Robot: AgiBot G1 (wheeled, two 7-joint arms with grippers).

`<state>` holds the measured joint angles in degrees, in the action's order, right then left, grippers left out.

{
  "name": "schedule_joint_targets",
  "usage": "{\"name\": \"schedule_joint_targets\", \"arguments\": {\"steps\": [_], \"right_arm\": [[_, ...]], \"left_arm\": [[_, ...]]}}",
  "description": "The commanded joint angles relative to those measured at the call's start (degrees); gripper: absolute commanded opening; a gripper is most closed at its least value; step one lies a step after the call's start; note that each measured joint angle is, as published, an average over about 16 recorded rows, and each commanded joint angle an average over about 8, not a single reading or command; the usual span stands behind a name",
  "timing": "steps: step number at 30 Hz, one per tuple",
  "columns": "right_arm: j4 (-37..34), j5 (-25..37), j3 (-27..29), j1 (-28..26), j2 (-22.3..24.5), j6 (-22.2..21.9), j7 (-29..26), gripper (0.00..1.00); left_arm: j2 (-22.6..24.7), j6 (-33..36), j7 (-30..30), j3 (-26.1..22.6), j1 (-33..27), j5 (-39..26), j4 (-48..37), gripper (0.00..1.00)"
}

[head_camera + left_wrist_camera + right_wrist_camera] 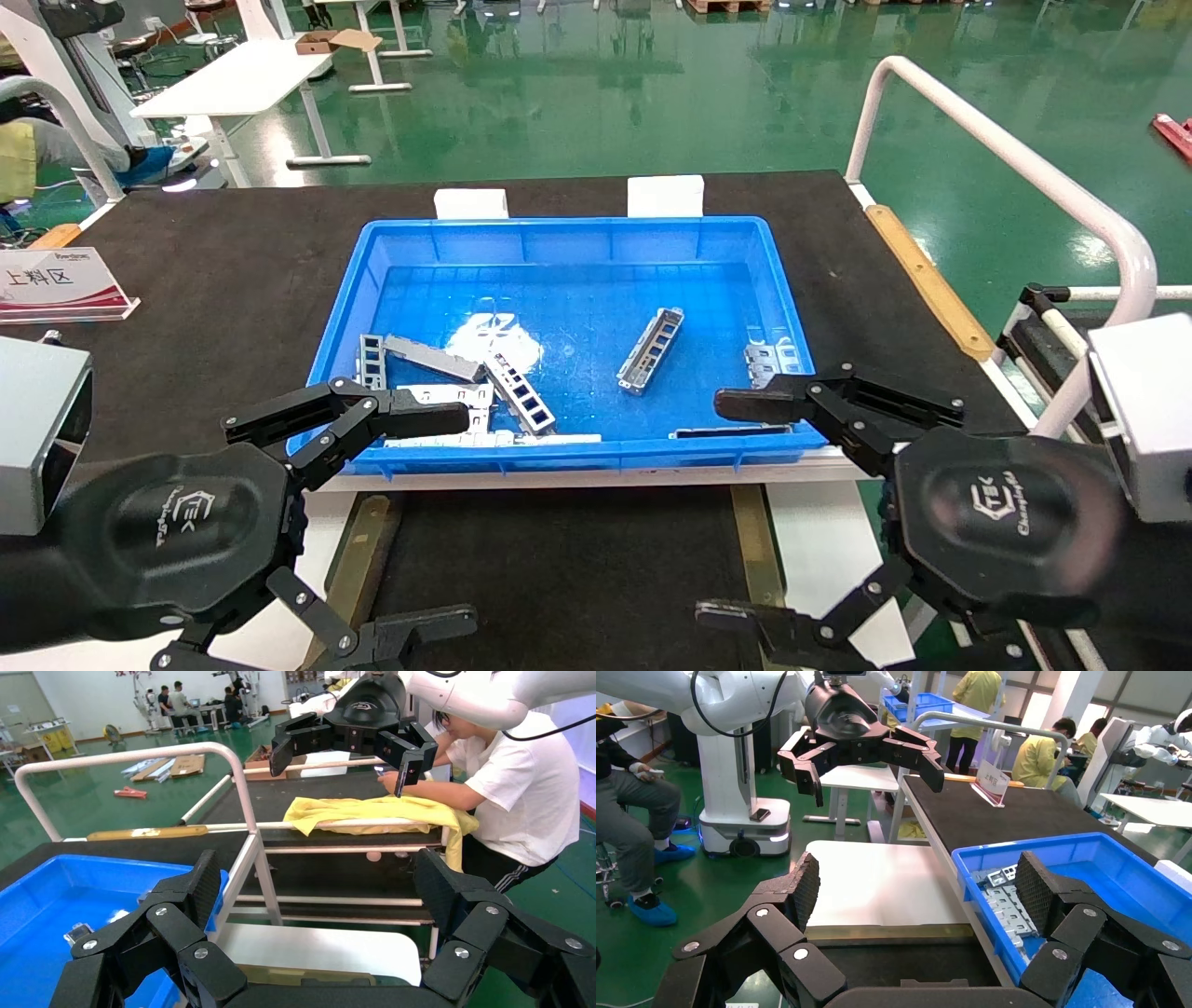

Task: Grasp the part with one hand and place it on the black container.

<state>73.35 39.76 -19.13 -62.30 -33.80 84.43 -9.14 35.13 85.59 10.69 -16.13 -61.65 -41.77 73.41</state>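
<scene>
The part (651, 349), a narrow silver-grey bracket with a row of small cutouts, lies alone slantwise in the middle-right of the blue bin (428, 238). The black container (559, 568), flat and matte with yellowish-brown strips on both sides, lies empty in front of the bin, between my two grippers. My left gripper (433, 522) is open and empty at the bin's near left corner; its own view (320, 888) shows nothing between the pads. My right gripper (726, 508) is open and empty at the bin's near right corner, likewise empty in its own view (916, 885).
A strip with larger square windows (520, 391) and flat pale plates (447, 396) lie in the bin's near left; more metal pieces (768, 359) lie at its right wall. A sign (56, 284) stands at the left. A white rail (1006, 149) runs along the right.
</scene>
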Motion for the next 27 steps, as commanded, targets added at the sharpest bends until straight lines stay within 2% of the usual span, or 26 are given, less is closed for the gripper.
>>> {"name": "schedule_joint_targets", "arguments": {"steps": [1,27], "right_arm": [[0.0,0.0,0.0,0.0,0.0,0.0,0.0,1.0],[0.0,0.0,0.0,0.0,0.0,0.0,0.0,1.0]], "left_arm": [[0.0,0.0,0.0,0.0,0.0,0.0,0.0,1.0],[0.0,0.0,0.0,0.0,0.0,0.0,0.0,1.0]]}}
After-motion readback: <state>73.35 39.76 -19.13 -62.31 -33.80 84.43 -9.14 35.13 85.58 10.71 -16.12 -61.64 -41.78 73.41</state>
